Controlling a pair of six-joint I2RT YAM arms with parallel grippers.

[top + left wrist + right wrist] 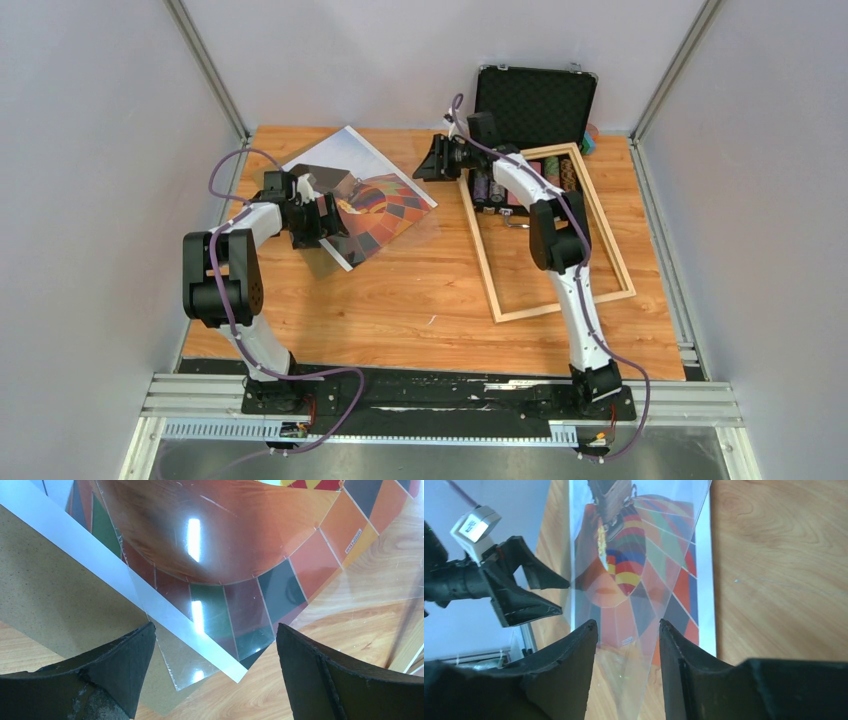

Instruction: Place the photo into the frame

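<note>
Glossy multicoloured balloon photo (372,196) lies far-left on the wooden table (420,290) under a glaring clear sheet (187,665). Left claw (215,635) spread wide at its corner, right claw (626,630) half-spread. Right arm partly hides the thin light-wood rectangular frame (565,304).

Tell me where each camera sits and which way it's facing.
Top external: above and behind the robot, looking down on table, photo, frame; left arm, right arm show.
Left wrist: close over the photo's corner; left jaws wide apart.
Right wrist: low, facing the photo; right jaws in foreground.
Shared: the photo; right wrist also sees left jaws.
</note>
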